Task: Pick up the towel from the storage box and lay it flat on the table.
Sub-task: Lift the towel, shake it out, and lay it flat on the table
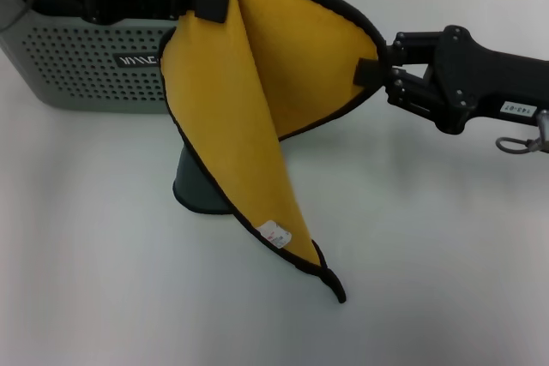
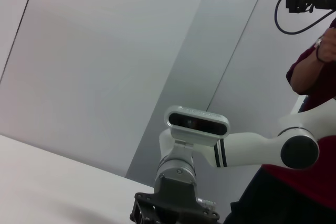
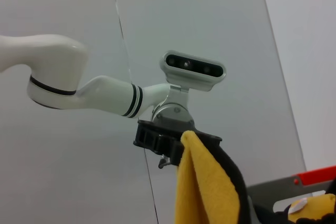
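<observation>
Towel (image 1: 236, 100) hangs between our two claws above counter (image 1: 103, 263), in front of box (image 1: 77, 62). Our left claw (image 1: 210, 3) pinches one top corner, our right claw (image 1: 369, 72) pinches other. Cloth sags in fold; lowest corner touches counter, white tag (image 1: 276, 233) near it.

Arms glossy white, rounded links with thin black bands near the wrist, a silver-and-black camera bar (image 3: 194, 70) mounted on each. Grippers black and blocky; the right gripper (image 1: 371, 72) has a white label (text unreadable) and a metal ring.
</observation>
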`<act>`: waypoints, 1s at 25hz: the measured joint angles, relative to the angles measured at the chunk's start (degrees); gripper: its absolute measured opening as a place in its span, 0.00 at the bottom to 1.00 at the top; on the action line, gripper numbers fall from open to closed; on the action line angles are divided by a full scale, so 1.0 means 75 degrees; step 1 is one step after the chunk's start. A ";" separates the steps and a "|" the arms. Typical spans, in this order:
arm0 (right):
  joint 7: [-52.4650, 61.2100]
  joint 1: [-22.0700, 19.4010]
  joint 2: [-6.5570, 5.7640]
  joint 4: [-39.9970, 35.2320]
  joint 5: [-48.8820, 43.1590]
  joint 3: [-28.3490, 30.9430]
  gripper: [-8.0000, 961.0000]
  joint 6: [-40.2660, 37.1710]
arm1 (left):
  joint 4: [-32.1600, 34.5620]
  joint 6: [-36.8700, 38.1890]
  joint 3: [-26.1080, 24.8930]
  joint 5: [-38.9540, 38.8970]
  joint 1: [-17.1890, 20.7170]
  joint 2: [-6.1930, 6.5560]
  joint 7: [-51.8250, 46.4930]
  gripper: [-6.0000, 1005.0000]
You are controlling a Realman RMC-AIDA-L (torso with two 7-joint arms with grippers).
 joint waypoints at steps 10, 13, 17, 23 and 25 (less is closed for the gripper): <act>-0.0130 0.0114 0.0009 -0.0261 -0.0010 -0.0213 0.17 -0.0119 | 0.0000 -0.0008 -0.0001 0.0029 0.0073 -0.0089 0.0002 0.03; -0.0288 -0.0086 0.0024 -0.0633 -0.0007 -0.0255 0.11 -0.0128 | -0.0045 -0.0010 0.0000 0.0032 0.0163 -0.0126 0.0016 0.03; -0.0349 -0.0388 0.0027 -0.1228 0.0217 -0.0199 0.04 -0.0232 | -0.0434 -0.0028 0.0000 0.0036 0.0396 -0.0440 0.0171 0.03; 0.0284 -0.0524 -0.0078 -0.2795 0.0512 -0.0182 0.03 0.0014 | -0.1285 -0.0061 -0.0001 0.0038 0.0636 -0.1266 0.0589 0.03; 0.0767 -0.0381 -0.0155 -0.3435 0.0311 -0.0197 0.03 0.0242 | -0.1604 -0.0072 0.0000 0.0037 0.0687 -0.1640 0.0757 0.03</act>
